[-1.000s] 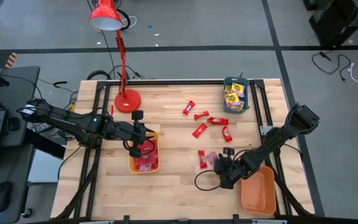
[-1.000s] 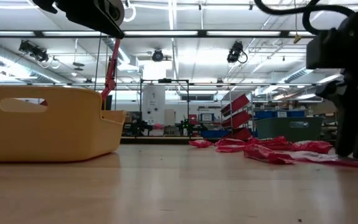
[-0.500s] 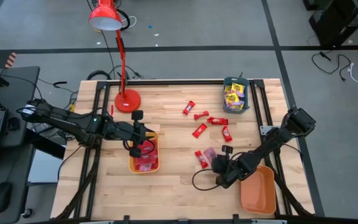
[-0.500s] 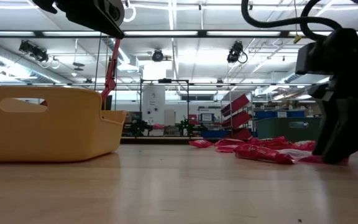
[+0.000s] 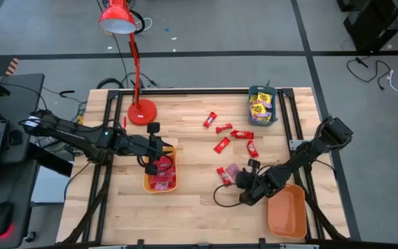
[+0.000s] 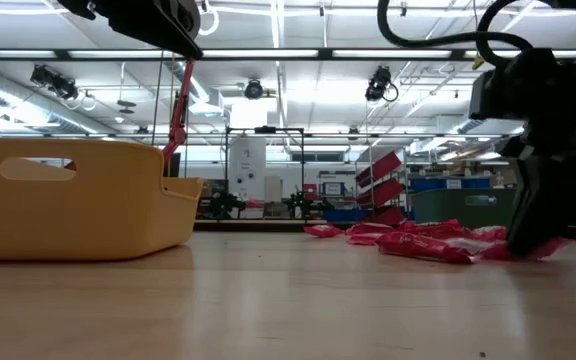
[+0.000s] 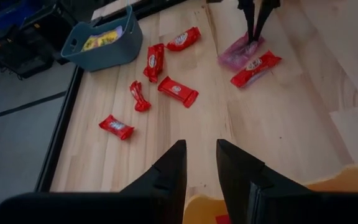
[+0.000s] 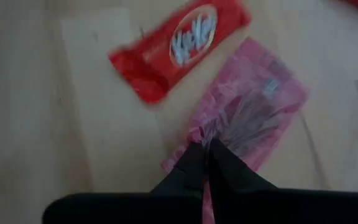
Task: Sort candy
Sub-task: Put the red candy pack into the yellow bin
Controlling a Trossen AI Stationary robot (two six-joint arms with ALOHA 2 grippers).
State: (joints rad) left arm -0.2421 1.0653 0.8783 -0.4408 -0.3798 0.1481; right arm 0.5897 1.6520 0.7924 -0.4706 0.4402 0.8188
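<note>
The step in hand appears to be the pickup of one sweet: a pinch has closed on a packet that, judging by the low view, lies on the wood, not yet lifted.

Take the pale wooden table (image 5: 192,149) as the landmark. At its left side sits the yellow plastic tray (image 5: 160,173) holding red sweets, and the left gripper (image 5: 153,147) hangs over that tray with its fingers a little apart and nothing between them. At the table's near right corner is the empty orange plastic tray (image 5: 287,211); at its far right corner the small teal plastic tray (image 5: 262,106) holds yellow packets. Loose red-wrapped candy (image 5: 222,144) lies scattered mid-table.

The right gripper (image 8: 207,151) is down on the wood right of centre, jaws together on the near edge of the flat pinkish-purple packet (image 8: 247,121), just beside a red wrapped bar (image 8: 180,48).

Next, I judge, comes a straight lift and a carry to the left gripper over the yellow tray; the thin edge grip calls for a gentle raise.

Both wrist views show the pinch itself. The high view alone gives the tray layout. The left wrist view shows the packet and red bar side by side from across the table.
</note>
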